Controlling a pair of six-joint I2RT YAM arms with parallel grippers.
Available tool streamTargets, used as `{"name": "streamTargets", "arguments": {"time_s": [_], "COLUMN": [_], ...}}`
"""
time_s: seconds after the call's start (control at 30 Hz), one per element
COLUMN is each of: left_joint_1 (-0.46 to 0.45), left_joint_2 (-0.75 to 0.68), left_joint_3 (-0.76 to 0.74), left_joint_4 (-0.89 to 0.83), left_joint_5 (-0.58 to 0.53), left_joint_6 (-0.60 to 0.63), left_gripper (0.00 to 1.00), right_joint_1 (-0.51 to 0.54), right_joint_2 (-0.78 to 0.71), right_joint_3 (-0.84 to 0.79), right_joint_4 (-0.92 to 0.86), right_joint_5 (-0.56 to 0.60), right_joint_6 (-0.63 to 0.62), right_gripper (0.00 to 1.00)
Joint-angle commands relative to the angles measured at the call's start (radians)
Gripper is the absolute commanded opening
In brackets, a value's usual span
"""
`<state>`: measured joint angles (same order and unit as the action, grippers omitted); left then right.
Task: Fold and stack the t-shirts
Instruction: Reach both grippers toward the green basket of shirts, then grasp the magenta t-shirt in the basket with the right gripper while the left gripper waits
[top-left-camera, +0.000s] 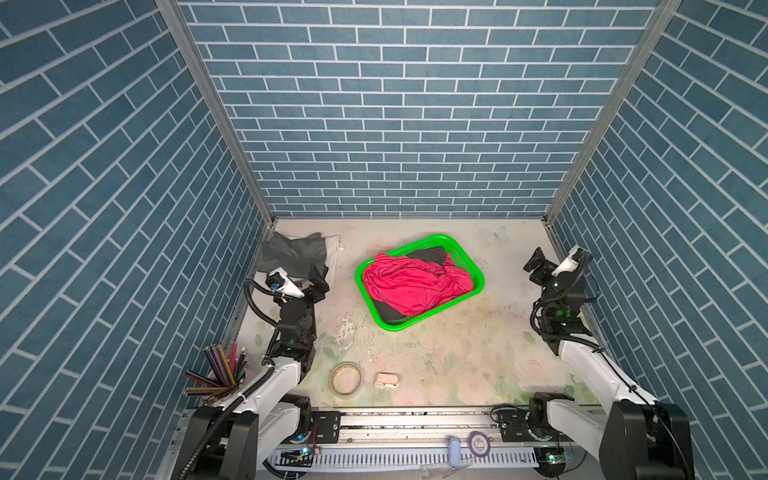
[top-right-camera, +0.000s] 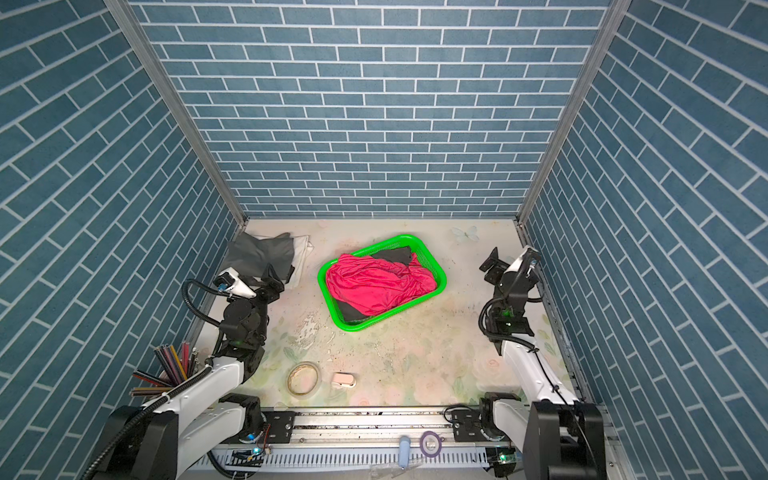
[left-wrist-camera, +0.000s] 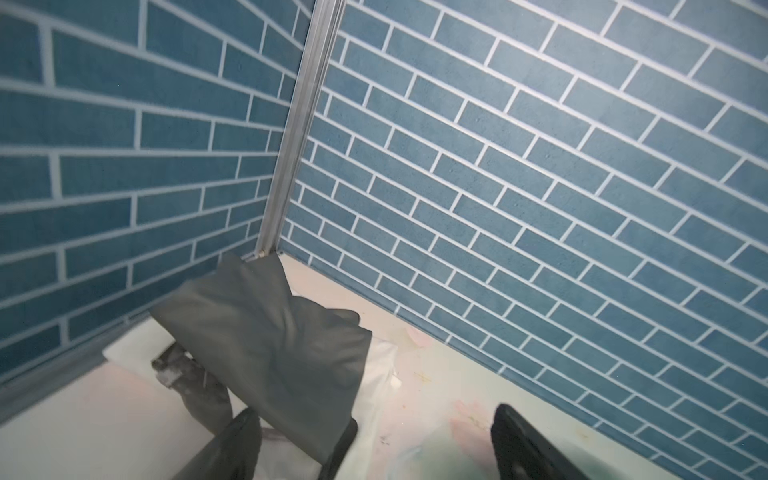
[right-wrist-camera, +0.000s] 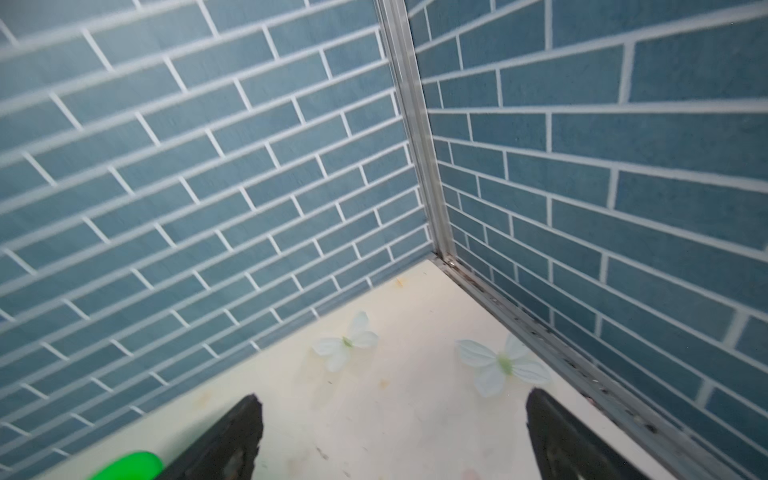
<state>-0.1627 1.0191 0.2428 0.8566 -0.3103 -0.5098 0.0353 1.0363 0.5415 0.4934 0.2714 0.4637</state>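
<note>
While nothing is gripped, left tool (top-left-camera: 319, 277): the jaws are spread wide and empty, left of centre in both top views, just beside the near edge of the folded pile; whether cloth is touched cannot be told.
Right tool (top-left-camera: 536, 261): released as well and raised at the right edge of the view, well apart from every shirt.
Pink t-shirt (top-left-camera: 415, 286): crumpled in the green basket (top-left-camera: 432, 240) at mid-frame, lying over a dark t-shirt (top-left-camera: 428, 254) whose edges show at the upper and lower ends of the basket.
Folded pile: a grey t-shirt (top-left-camera: 295, 253) is laid on a white t-shirt (top-left-camera: 334, 244) in the upper left corner of the desk (top-left-camera: 457, 345).
Step in hand: judged to be the fetching of the pink shirt for folding.
Grasp: a raised fold on top of the pink cloth is best pinched, so that the dark shirt beneath is not caught with it.
Lift: the cloth is to be drawn straight up until the rim is cleared, lest the light basket be dragged.
Spread: the bare patch below the basket is preferred; the tape roll (top-left-camera: 345, 377) and pencil cup (top-left-camera: 222, 370) at lower left are to be avoided.
Pile: it should not be nudged when the left tool is drawn away.
</note>
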Motion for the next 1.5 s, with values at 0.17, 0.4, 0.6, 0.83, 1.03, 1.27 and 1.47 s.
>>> {"name": "streamTargets", "arguments": {"time_s": [0.17,0.4,0.6,0.83,1.03,1.27,1.47], "left_joint_1": [-0.239,-0.375,-0.39,-0.391,-0.392,-0.43,-0.508], "left_joint_2": [0.09,0.118,0.08,0.047,0.018,0.009,0.058], "left_joint_3": [0.376,0.331,0.308,0.302,0.303,0.322,0.408], "left_joint_4": [-0.535,-0.486,-0.517,-0.55,-0.595,-0.589,-0.652], "left_joint_5": [0.091,0.146,0.205,0.224,0.24,0.239,0.193], "left_joint_6": [-0.112,-0.16,-0.177,-0.173,-0.168,-0.163,-0.077], "left_gripper": [0.88,0.88,0.88,0.88,0.88,0.88,0.88], "right_joint_1": [0.278,0.542,0.684,0.669,0.394,0.205,0.288], "right_joint_2": [0.059,0.257,0.33,0.448,0.451,0.653,0.516], "right_joint_3": [0.166,0.3,0.262,0.344,0.342,0.614,0.795], "right_joint_4": [-0.792,-0.88,-0.804,-0.839,-0.766,-0.99,-1.118], "right_joint_5": [-0.09,-0.148,-0.121,0.022,0.003,0.047,0.096], "right_joint_6": [0.61,0.827,1.032,0.891,0.399,-0.005,-0.055], "right_gripper": [0.94,0.85,0.77,0.41,0.15,0.39,0.77]}}
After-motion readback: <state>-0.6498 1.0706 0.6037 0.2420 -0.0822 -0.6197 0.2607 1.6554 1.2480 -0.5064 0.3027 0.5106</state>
